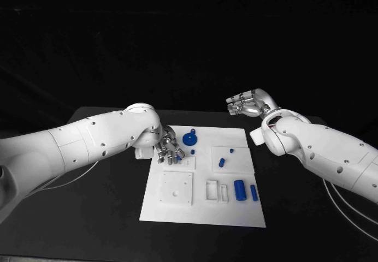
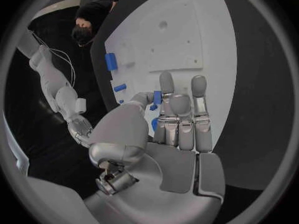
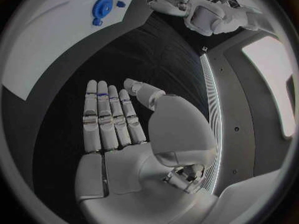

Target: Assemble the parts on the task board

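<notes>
The white task board (image 1: 205, 215) lies in the middle of the black table. My left hand (image 1: 167, 148) hovers over its far left corner and pinches a small blue part (image 2: 156, 98) between thumb and a finger. Just right of that hand sits a blue round gear-like part (image 1: 190, 138), also seen in the right wrist view (image 3: 102, 6). Small blue pegs (image 1: 222, 161) lie mid-board, and two blue cylinders (image 1: 239, 190) lie by the right edge. My right hand (image 1: 250, 103) is raised beyond the board's far right corner, fingers straight, holding nothing (image 3: 115, 124).
A square white recessed plate (image 1: 177, 188) and narrow white slots (image 1: 211, 190) sit on the board's near half. Black table surface (image 1: 102, 218) surrounds the board on every side.
</notes>
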